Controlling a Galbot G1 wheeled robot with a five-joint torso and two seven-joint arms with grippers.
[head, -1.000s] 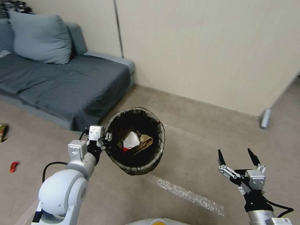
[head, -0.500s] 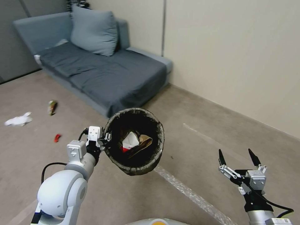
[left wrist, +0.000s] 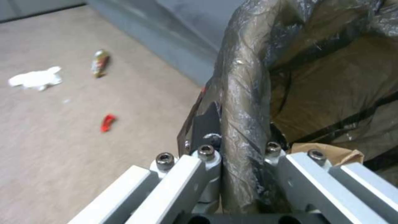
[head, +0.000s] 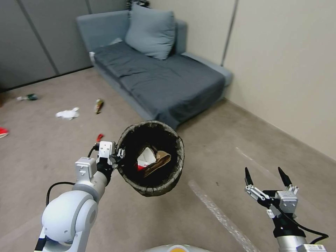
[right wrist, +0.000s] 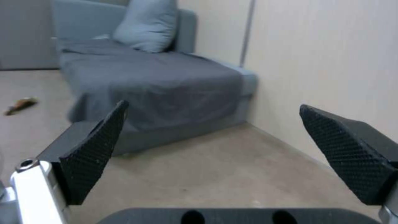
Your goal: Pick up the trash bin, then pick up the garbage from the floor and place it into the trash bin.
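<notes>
While the left tool [head: 120,154] pinches only the bag-lined rim of the small round bin [head: 151,157], the slick liner could slip; the right tool [head: 266,176] hangs spread, empty.

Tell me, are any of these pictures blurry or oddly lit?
Head view: sharp, evenly lit, though the wall lines lean as if through a wide lens. Left wrist view: the bin rim and claw up close look soft, and the bag liner shows small glints. Right wrist view: the open claw pads are crisp; the sofa behind is hazy.
</notes>
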